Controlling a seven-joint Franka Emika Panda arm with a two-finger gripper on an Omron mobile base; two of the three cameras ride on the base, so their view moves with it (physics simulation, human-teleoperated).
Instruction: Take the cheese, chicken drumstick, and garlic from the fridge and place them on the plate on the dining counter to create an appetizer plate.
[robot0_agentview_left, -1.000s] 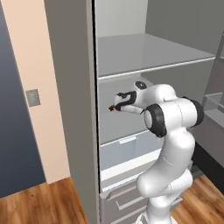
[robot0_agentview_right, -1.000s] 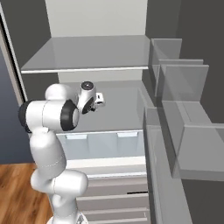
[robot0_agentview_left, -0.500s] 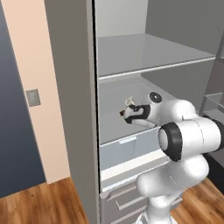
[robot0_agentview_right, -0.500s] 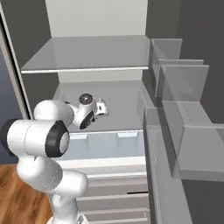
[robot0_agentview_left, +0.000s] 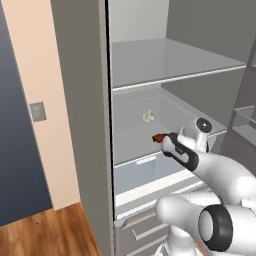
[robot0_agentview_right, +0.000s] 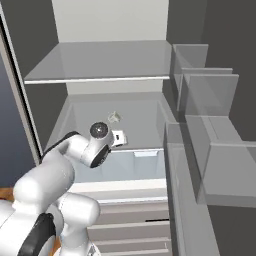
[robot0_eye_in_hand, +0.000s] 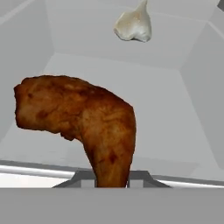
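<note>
At the bottom centre of the hand view the gripper (robot0_eye_in_hand: 112, 178) is clamped on the narrow end of the chicken drumstick (robot0_eye_in_hand: 83, 121), whose thick end reaches to the left. Farther back, at the top of the frame, the garlic (robot0_eye_in_hand: 133, 24) lies on the fridge shelf (robot0_eye_in_hand: 166, 100).

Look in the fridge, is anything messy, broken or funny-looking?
Nothing looks spilled or broken. The claw is shut on the chicken drumstick, which sticks out from it above the shelf. The garlic sits neatly further back on that shelf.
</note>
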